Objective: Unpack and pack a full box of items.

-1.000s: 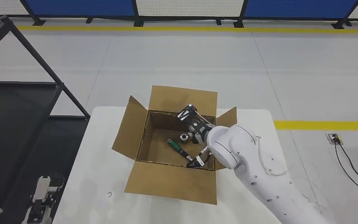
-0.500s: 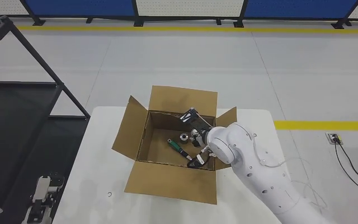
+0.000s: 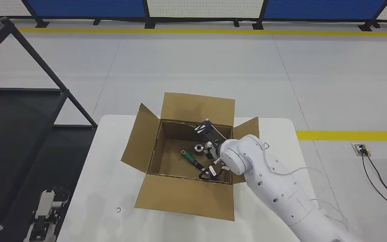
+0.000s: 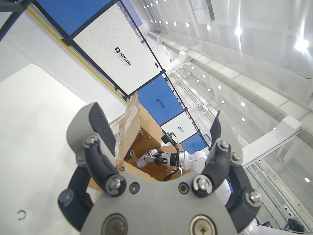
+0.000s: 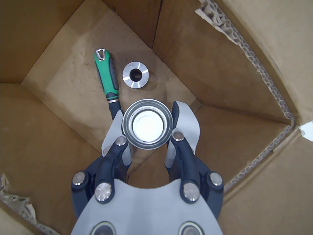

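An open cardboard box (image 3: 184, 195) stands on the white table. My right gripper (image 5: 148, 110) is inside it, shut on an upright metal can (image 5: 147, 127) with a white cap, held by its sides just above the box floor. From the left wrist view the same can (image 4: 143, 161) shows in the right gripper (image 4: 153, 159) inside the box (image 4: 137, 125). On the box floor lie a green-handled tool (image 5: 107, 75) and a metal ring (image 5: 135, 75), both close to the can. My left gripper (image 4: 156, 113) stands open and empty, away from the box.
The box flaps (image 3: 138, 142) are folded outward on all sides, with torn edges (image 5: 247, 47) near the right arm. A small C-shaped ring (image 3: 118, 210) lies on the table (image 3: 103, 181) in front of the box. A dark frame (image 3: 36, 66) stands off to the left.
My right arm has sunk a little deeper into the box with the can still in its grip. The tool and the ring have stayed in place.
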Robot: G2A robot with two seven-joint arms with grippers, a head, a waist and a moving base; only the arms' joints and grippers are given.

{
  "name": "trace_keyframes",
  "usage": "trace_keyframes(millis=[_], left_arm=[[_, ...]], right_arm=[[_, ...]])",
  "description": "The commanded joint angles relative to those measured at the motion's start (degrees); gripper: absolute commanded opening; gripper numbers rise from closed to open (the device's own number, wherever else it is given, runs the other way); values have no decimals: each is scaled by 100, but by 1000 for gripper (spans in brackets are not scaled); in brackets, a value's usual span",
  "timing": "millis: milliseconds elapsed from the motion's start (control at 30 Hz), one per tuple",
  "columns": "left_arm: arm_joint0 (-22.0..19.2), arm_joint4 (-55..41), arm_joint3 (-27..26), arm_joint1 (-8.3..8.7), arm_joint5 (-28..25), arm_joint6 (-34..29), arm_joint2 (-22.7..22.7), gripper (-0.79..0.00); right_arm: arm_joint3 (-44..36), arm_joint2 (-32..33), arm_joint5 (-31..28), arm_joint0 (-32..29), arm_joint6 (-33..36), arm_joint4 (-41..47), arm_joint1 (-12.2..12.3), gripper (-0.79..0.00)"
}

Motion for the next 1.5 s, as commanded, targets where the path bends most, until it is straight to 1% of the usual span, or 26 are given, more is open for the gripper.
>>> trace_keyframes(millis=[0, 67, 167, 400, 433, 500, 600, 733, 933, 1233, 1367, 1467], left_arm=[[0, 0, 0, 0, 0, 0, 0, 0], [0, 0, 0, 0, 0, 0, 0, 0], [0, 0, 0, 0, 0, 0, 0, 0], [0, 0, 0, 0, 0, 0, 0, 0], [0, 0, 0, 0, 0, 0, 0, 0], [0, 0, 0, 0, 0, 0, 0, 0], [0, 0, 0, 0, 0, 0, 0, 0], [0, 0, 0, 0, 0, 0, 0, 0], [0, 0, 0, 0, 0, 0, 0, 0], [0, 0, 0, 0, 0, 0, 0, 0], [0, 0, 0, 0, 0, 0, 0, 0], [0, 0, 0, 0, 0, 0, 0, 0]], right_arm=[[189, -102, 198, 55, -40, 33, -83, -785], [400, -167, 298, 150, -21, 74, -156, -785], [648, -214, 281, 250, -81, 175, -243, -785], [917, -286, 245, 372, 51, 194, -369, -785], [939, -285, 243, 378, 55, 197, -382, -757], [968, -309, 203, 388, 90, 142, -404, -597], [993, -285, 183, 378, 99, 112, -422, -533], [1011, -244, 118, 357, 126, 77, -437, -483], [936, -143, 64, 295, 178, -12, -434, -468], [566, 117, -15, 55, 295, -226, -349, -471], [419, 219, -76, -49, 372, -307, -317, -453], [362, 277, -115, -105, 394, -342, -306, -419]])
